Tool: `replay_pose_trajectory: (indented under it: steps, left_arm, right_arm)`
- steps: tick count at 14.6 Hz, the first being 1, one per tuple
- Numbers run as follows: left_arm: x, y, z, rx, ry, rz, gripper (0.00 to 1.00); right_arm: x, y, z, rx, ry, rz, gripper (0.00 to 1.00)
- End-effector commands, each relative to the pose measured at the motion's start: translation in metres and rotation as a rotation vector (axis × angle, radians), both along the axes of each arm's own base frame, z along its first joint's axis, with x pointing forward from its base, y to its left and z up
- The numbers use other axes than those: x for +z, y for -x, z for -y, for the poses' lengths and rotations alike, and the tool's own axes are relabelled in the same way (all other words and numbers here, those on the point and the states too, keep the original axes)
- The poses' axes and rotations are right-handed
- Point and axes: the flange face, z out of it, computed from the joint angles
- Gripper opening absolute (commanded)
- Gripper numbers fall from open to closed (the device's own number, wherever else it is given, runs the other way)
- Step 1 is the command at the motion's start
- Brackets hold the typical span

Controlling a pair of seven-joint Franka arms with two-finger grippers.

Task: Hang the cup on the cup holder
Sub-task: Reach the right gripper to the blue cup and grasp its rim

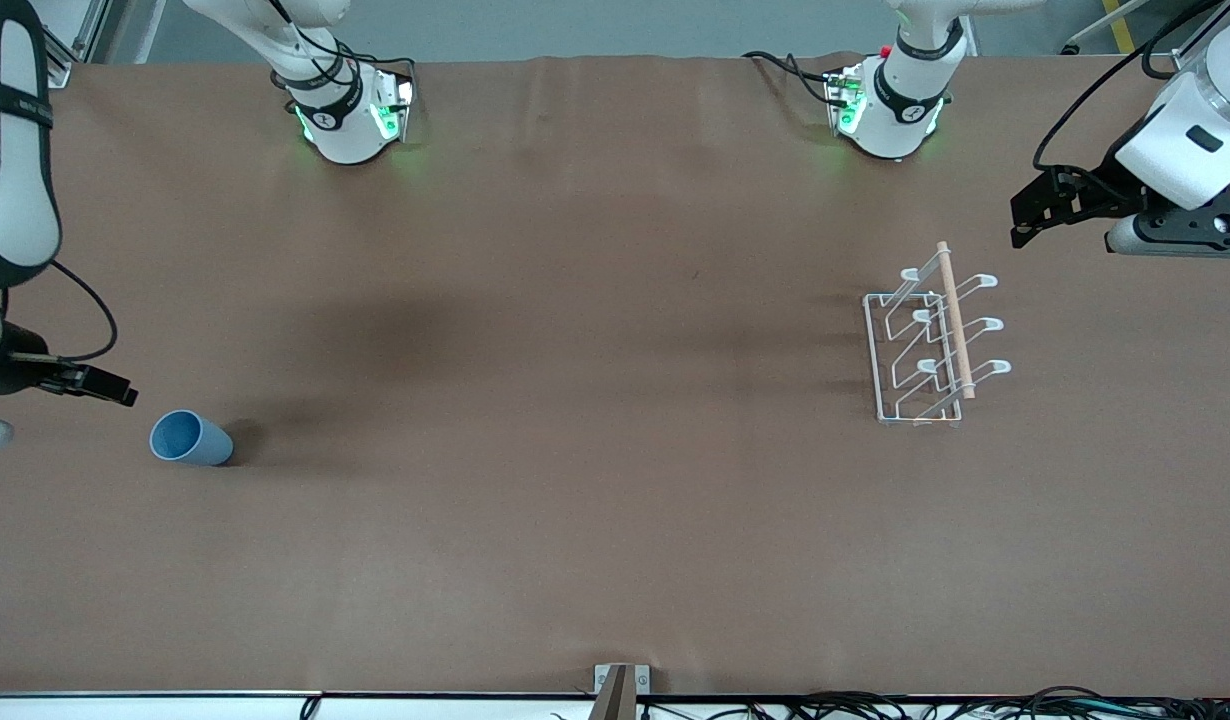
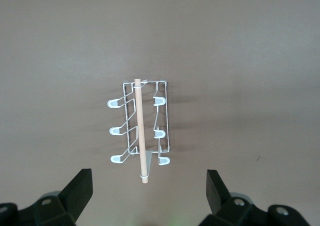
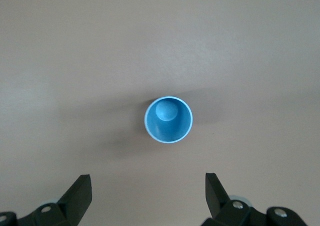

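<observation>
The light-blue cup [image 1: 190, 438] stands upright with its mouth up on the brown table, toward the right arm's end. It also shows in the right wrist view [image 3: 168, 119]. My right gripper [image 3: 147, 186] hangs above the table beside the cup, open and empty. The white wire cup holder [image 1: 925, 345] with its wooden dowel [image 1: 955, 320] stands toward the left arm's end, with nothing on its prongs. It also shows in the left wrist view [image 2: 141, 131]. My left gripper [image 2: 148, 183] hangs above the table beside the holder, open and empty.
The brown cloth [image 1: 575, 400] covers the whole table. The two arm bases [image 1: 350, 110] [image 1: 890, 105] stand at the edge farthest from the front camera. A small metal bracket [image 1: 615, 685] and cables lie at the nearest edge.
</observation>
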Motion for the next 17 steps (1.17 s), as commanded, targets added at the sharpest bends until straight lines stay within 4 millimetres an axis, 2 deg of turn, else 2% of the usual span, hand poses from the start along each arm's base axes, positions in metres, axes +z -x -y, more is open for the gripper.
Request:
replay_pose_trajectory:
  steps: [1, 5, 7, 10, 13, 16, 17]
  left_arm:
    - [0.005, -0.001, -0.001, -0.008, 0.006, -0.007, 1.00]
    - [0.005, -0.001, 0.000, -0.011, 0.006, -0.007, 1.00]
    - [0.005, -0.001, 0.000, -0.013, 0.006, -0.007, 1.00]
    - [0.005, 0.000, 0.007, -0.024, 0.006, -0.005, 1.00]
    - [0.005, 0.000, 0.008, -0.025, 0.006, -0.005, 1.00]
    - [0.005, 0.000, 0.009, -0.030, 0.006, -0.005, 1.00]
    - [0.005, 0.000, 0.009, -0.030, 0.006, -0.005, 1.00]
  right_arm:
    - [-0.038, 0.002, 0.026, -0.018, 0.010, -0.024, 1.00]
    - [-0.093, -0.006, 0.050, -0.040, 0.013, -0.025, 0.94]
    - [-0.114, -0.008, 0.054, -0.045, 0.009, -0.030, 0.87]
    - [-0.136, -0.013, 0.055, -0.052, 0.005, -0.018, 0.84]
    - [-0.175, -0.012, 0.064, -0.066, 0.000, -0.038, 0.76]
    - [-0.188, -0.009, 0.062, -0.068, -0.008, -0.061, 0.71]
    - [-0.192, -0.009, 0.061, -0.066, -0.010, -0.070, 0.64]
